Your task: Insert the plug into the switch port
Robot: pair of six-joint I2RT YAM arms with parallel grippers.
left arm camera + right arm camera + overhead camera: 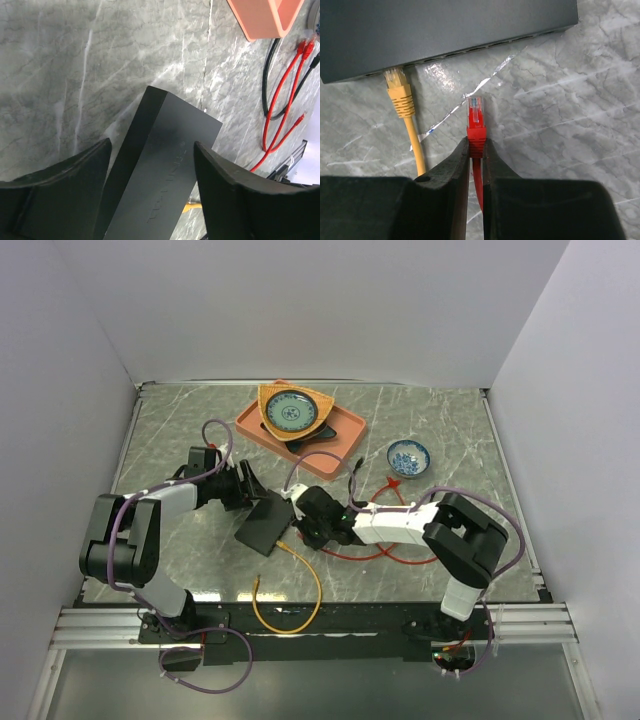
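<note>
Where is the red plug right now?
Right wrist view: the red plug sits pinched in the right gripper, short of the switch port row, right of the yellow plug.

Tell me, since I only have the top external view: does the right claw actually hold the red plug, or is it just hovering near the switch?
Observer: The right wrist view shows the right claw shut on the red plug, gripping its boot.
Operator: Is the plug in a port?
Observer: No. Its tip points at the port edge of the switch, with a strip of table showing between them.
Operator: And the yellow cable?
Observer: The yellow plug has its tip inside a port, to the left of where the red one is aimed in that view.
</note>
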